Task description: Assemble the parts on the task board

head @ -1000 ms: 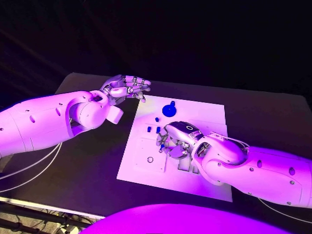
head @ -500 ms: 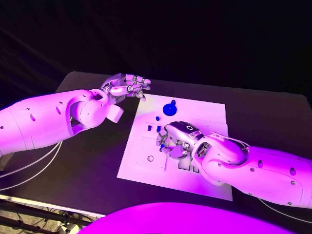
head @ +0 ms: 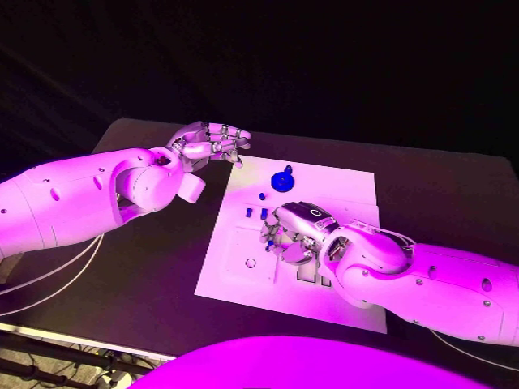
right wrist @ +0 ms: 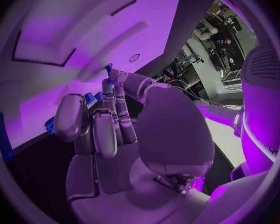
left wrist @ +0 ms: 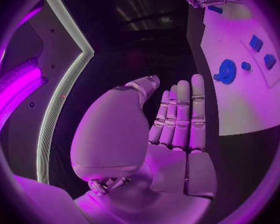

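While the right hand (head: 293, 235) is held above the middle of the board (head: 341, 190), its fingers are curled down over several small blue parts (head: 263, 215); in the right wrist view (right wrist: 109, 129) a blue piece is seen at the fingertips (right wrist: 109, 74), but whether it is actually pinched cannot be told. More blue pieces are seen beside those fingers (right wrist: 89, 98) in that view.

The left hand (head: 211, 143) is held above the table (head: 143, 267), just off the board's far left corner, touching none of the parts. In the left wrist view (left wrist: 171, 134) its fingers (left wrist: 189, 114) are seen straight and side by side, with the thumb standing a little away from them and nothing between; in the head view the fingers look bent inward.

A round blue part (head: 283, 180) lies on the far half of the board, between the two hands and apart from both. It is also seen in the left wrist view (left wrist: 226, 70), with smaller blue pieces near it (left wrist: 256, 43). On the near left part of the board a small ring-shaped mark (head: 250, 262) is seen.
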Robot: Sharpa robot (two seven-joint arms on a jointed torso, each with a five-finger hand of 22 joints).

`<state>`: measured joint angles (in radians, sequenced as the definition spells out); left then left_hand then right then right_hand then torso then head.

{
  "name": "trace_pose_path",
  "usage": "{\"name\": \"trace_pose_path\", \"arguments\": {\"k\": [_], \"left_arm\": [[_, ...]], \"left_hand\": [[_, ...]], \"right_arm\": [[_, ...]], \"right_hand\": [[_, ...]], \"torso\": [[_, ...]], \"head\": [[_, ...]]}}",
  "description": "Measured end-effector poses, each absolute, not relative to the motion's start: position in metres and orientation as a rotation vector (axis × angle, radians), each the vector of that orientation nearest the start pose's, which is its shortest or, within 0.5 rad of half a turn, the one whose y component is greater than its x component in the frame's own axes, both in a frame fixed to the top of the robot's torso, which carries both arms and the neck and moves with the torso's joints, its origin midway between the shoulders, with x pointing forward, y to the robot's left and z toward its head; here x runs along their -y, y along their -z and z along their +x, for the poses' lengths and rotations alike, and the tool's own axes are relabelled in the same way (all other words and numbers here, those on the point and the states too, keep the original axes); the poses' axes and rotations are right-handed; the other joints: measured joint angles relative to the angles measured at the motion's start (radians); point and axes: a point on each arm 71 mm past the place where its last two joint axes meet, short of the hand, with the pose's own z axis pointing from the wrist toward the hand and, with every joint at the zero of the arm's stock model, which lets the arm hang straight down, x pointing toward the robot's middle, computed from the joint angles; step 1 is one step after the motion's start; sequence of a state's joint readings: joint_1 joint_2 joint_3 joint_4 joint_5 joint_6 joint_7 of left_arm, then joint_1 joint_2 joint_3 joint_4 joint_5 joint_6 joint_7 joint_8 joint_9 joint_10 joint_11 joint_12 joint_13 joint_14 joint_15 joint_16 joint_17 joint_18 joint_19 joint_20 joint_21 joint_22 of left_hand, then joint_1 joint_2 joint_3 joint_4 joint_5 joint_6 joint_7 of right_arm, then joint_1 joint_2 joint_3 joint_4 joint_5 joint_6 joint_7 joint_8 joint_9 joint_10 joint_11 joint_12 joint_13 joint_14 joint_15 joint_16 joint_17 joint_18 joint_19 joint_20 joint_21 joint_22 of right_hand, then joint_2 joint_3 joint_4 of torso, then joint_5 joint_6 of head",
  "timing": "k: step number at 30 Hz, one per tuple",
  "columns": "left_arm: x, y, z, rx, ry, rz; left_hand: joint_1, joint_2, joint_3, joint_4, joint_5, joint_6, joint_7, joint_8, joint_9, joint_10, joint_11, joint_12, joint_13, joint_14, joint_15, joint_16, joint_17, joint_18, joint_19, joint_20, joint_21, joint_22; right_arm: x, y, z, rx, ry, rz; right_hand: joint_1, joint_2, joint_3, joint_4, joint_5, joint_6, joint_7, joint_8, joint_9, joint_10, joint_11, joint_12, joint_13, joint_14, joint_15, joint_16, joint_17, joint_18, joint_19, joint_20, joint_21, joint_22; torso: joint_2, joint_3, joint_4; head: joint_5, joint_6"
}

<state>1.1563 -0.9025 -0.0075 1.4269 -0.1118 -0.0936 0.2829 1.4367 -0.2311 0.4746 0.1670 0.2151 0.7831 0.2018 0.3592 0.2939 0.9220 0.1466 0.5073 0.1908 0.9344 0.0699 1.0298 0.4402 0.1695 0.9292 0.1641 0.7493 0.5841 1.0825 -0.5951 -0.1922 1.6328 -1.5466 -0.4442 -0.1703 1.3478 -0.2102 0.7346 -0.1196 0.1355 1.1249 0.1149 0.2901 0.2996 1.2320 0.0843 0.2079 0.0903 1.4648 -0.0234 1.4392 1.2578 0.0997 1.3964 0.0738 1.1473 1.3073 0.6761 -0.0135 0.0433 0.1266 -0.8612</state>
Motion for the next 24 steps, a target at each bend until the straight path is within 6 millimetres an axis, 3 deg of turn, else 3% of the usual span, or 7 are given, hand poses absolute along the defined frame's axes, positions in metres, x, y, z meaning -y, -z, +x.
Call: {"name": "trace_pose_path", "arguments": {"k": [24], "left_arm": [[-0.2579, 0.1989, 0.4956, -1.589, 1.513, -1.074]], "left_hand": [[0.0, 0.0, 0.0, 0.0, 0.0, 0.0, 0.0, 0.005, 0.0, 0.0, 0.0, 0.004, -0.001, 0.0, 0.0, 0.0, -0.001, 0.0, 0.004, 0.004, 0.0, -0.001]], "right_arm": [[0.0508, 0.2637, 0.3908, -1.728, -0.94, -0.339]], "right_hand": [[-0.005, 0.005, -0.001, 0.0, 0.0, 0.0, 0.0, 0.0, 0.0, 0.002, 0.002, -0.003, 0.0, 0.0, 0.0, 0.0, -0.004, 0.0, -0.004, -0.004, -0.011, 0.001]], "torso": [[0.0, -0.0006, 0.0002]], "head": [[0.001, -0.007]]}}
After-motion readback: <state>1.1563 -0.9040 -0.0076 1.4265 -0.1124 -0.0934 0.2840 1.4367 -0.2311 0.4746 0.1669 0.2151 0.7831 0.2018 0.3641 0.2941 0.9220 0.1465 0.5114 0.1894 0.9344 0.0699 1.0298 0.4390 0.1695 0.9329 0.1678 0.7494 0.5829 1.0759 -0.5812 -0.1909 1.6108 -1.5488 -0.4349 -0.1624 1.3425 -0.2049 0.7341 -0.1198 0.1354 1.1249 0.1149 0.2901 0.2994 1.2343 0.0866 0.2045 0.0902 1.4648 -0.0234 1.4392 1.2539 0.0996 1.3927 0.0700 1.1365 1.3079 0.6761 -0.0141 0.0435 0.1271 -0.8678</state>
